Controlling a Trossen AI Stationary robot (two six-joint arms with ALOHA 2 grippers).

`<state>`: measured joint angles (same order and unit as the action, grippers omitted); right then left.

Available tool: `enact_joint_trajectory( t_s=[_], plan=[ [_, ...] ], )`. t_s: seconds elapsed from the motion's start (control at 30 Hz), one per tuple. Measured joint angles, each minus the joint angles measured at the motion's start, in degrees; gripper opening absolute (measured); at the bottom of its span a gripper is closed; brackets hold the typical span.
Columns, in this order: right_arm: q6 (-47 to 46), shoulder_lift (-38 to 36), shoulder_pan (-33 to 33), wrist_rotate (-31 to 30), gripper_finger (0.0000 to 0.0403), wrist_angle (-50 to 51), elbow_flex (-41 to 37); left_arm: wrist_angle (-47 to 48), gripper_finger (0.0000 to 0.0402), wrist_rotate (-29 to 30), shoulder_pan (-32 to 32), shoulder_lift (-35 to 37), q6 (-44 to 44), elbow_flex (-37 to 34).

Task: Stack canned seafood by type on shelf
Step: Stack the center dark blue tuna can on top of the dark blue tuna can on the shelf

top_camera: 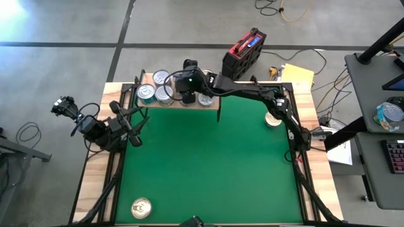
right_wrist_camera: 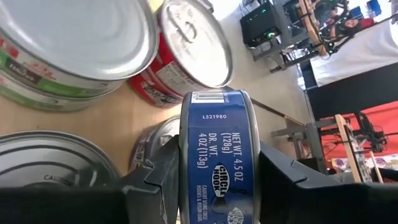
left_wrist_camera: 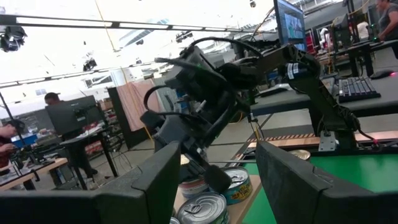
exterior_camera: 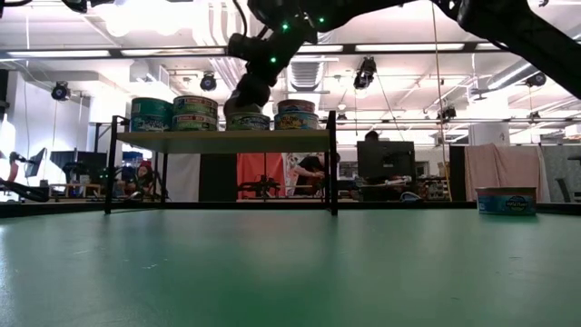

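Right gripper (top_camera: 187,96) is hanging over the shelf (top_camera: 211,103), fingers (right_wrist_camera: 155,177) part-closed and clamping a blue tin (right_wrist_camera: 217,162) by its flat faces, so the tin is sitting roughly upright between them, label side facing the wrist camera. Directly under and around the gripper, other tins (top_camera: 163,93) are crowding the board; a red-sided tin (right_wrist_camera: 186,53) and green-sided stacked ones (right_wrist_camera: 68,50) are lying just beyond the held tin. Left gripper (top_camera: 134,126) is waiting beside the shelf's left end, fingers apart, holding nothing. 2 loose tins are sitting well away from both grippers on the green mat (top_camera: 208,170): 1 (top_camera: 273,118) near the right arm, 1 gold-topped (top_camera: 141,207) at the near edge.

Shelf (top_camera: 214,104) on green mat (top_camera: 208,164); tins (top_camera: 154,91) atop.
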<state>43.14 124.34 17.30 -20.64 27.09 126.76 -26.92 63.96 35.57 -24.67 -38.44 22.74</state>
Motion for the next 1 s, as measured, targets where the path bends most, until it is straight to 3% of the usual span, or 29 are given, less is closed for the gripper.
enact_joint_trajectory(
  t_s=[0.5, 1.0],
  plan=[
    [0.4, 1.1, -0.1, -0.6, 0.0147, -0.3, 0.0, 0.0, 0.0194, 0.0, 0.0, 0.0, 0.0, 0.0],
    [0.3, 1.3, -0.2, -0.2, 0.0213, 1.4, 0.0, 0.0, 0.0194, 0.0, 0.0, 0.0, 0.0, 0.0]
  ],
)
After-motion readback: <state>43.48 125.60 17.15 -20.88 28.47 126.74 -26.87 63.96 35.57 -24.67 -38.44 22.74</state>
